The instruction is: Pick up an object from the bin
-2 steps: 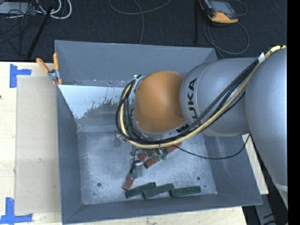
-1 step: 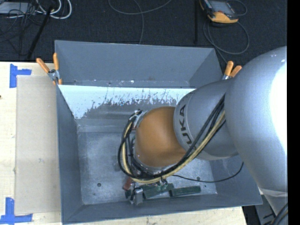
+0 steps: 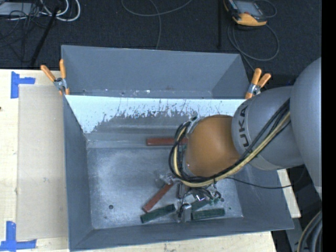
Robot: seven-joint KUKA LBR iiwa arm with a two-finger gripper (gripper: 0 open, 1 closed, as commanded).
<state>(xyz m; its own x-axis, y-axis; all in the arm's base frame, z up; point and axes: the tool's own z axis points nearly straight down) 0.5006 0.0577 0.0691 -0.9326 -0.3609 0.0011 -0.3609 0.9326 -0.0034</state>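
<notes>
**Gripper low in the bin, beneath the wrist cover; opening not readable**

The orange wrist cover (image 3: 210, 146) is taken as the reference point. The arm is seen reaching into the grey bin (image 3: 152, 72) from the right, with cables looped around the cover.

The gripper (image 3: 188, 203) is found directly below the cover, down near the bin floor, among a small cluster of bar-shaped things. How far it is open cannot be told, as its lower end is lost among dark parts and cables. No thing is seen to be held.

Nearest things:
- the left green bar (image 3: 157, 213), dark green, lies below and left of the cover, its right end just beside the gripper;
- the right green bar (image 3: 208, 212), dark green, lies straight below the cover, just beside the gripper on the other side;
- the slanted brown bar (image 3: 157, 197), reddish-brown, lies below-left of the cover, above the left green bar.

Contact between the gripper and either green bar cannot be confirmed.

The back brown bar (image 3: 160, 140), reddish-brown, lies flat just left of the cover, well apart from the gripper.
</notes>
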